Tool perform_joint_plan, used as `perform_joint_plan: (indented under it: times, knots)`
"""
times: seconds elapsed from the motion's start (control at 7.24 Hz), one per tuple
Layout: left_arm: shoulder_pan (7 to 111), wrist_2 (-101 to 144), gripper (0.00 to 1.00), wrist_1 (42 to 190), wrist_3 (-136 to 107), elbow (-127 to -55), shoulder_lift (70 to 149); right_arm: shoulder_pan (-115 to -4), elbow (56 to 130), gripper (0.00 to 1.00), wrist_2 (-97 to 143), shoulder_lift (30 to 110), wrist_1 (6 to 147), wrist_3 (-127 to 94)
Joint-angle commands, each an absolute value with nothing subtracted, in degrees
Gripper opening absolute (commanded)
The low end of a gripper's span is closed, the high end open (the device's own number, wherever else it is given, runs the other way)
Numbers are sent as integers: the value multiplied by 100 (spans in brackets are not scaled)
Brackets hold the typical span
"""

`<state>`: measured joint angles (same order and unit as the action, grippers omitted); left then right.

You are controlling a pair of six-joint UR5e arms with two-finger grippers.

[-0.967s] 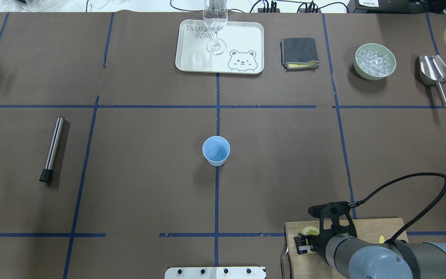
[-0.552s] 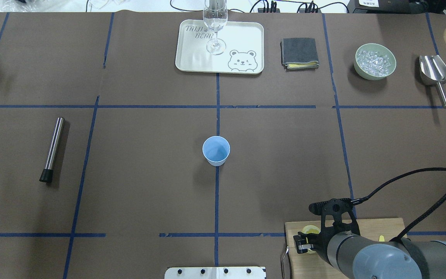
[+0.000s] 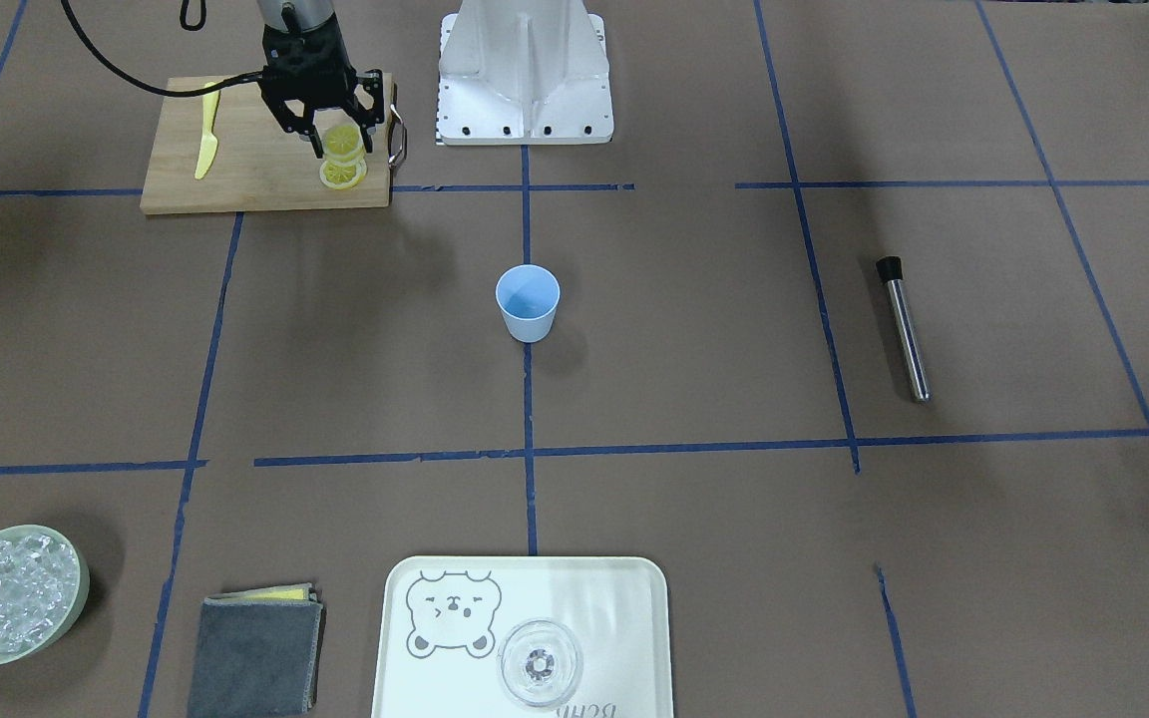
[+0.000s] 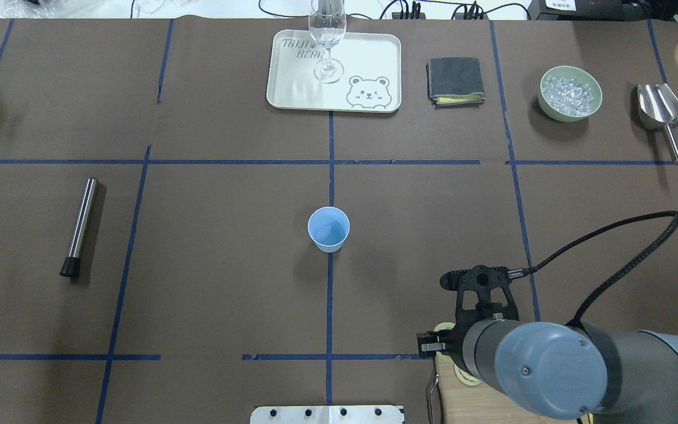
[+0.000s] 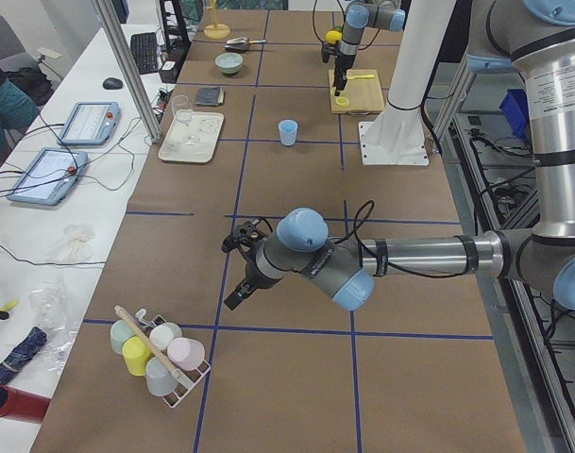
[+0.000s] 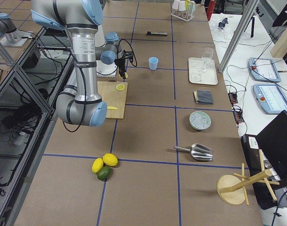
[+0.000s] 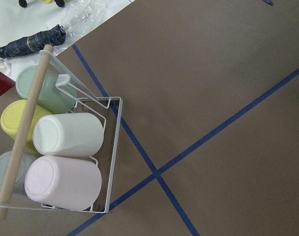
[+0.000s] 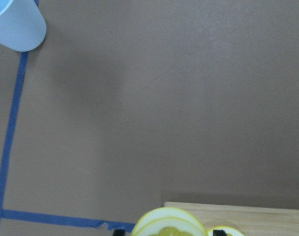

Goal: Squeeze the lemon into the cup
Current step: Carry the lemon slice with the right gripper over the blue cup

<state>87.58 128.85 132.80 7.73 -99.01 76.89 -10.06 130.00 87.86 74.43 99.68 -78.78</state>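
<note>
- Nothing inside the small matte light-blue cup (image 3: 528, 302), well apart from the right gripper (image 3: 339, 150).
- Clear ice bits (image 3: 6, 588) inside the pale green bowl (image 3: 82, 598), far from that gripper.
- Pinched tight on one thin round yellow lemon slice (image 3: 342, 140), held over a second slice (image 3: 342, 176) on the wooden cutting board (image 3: 235, 170).
- Cannot tell open or shut for the left gripper (image 5: 235, 300), by a wire cup rack (image 7: 112, 147).
</note>
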Motion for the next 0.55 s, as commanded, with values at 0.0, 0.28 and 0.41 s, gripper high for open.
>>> perform_joint_plan:
  times: [0.0,0.28,0.41]
  knots:
    - [8754,12885,100,13280,773,-9905,7673,-1649,12545,27,9410,6105,10783,-7708]
    - [8763,12885,100,13280,773,-9914,7673,-2151,11615,27,9650,5234,10775,-7542]
    - [8763,12885,100,13280,773,-9931,7664,-2397,10914,27,9807,4664,10775,-7524]
